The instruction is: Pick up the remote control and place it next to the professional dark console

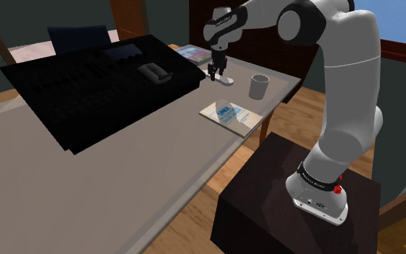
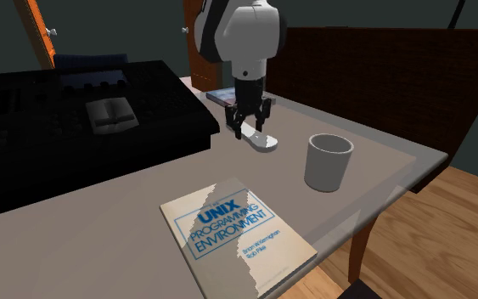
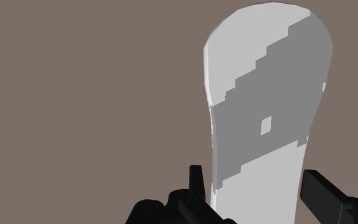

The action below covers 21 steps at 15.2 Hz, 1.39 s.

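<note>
Hand (image 3: 258, 194) is down over the remote control (image 3: 266, 102), fingers (image 3: 196, 181) spread either side of the middle of it. It's released, not clenched: wrist view shows a thin gap btw each pad and the remote's edges, so nothing's gripped yet. Remote is a pale grey/white rounded slab lying flat on the counter (image 1: 86, 187). It sits just off the dark console (image 1: 86, 83) on the shoulder view's right, btw the console's corner and the mug (image 1: 259, 86). A book (image 1: 230, 117) lies nearer the stand (image 1: 295, 209). Looks like the closing-for-the-pick step, w/ lift and placing still to do.

What could go wrong, as I judge it:
- Grip point is around the remote's mid-body, not its end. Once lifted, either free end could droop or swivel btw the pads, maybe slip out.
- Shell looks smooth and curved, so prob. little bite for the pads. A weak squeeze could let it slide.
- If one pad touches first, the remote could get shoved or skewed on the counter before the other pad lands, giving a crooked grasp.
- Console top stands higher than the counter. Carrying the remote low towards it could knock one end against the console's side.
- Mug is near on the shoulder view's right, so a wide swing of the hand could clip it.
- Letting go too far over would put the remote on the console, not beside it.
</note>
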Tool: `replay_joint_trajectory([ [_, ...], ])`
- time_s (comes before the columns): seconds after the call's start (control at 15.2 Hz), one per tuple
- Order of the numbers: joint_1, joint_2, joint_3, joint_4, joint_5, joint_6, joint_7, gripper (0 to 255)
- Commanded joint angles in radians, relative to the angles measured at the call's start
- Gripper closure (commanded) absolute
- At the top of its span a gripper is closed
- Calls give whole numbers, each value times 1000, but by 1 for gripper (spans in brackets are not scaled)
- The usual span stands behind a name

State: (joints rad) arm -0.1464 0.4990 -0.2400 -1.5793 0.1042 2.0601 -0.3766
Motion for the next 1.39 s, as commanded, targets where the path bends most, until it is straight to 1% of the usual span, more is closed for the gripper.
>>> replay_joint_trajectory([
  [0.0,1,-10,-1,16,-3,-25,2,255],
  [0.66,2,-47,-7,95,-14,-141,8,255],
  [1.32,-2,-64,-11,206,-19,-267,11,255],
])
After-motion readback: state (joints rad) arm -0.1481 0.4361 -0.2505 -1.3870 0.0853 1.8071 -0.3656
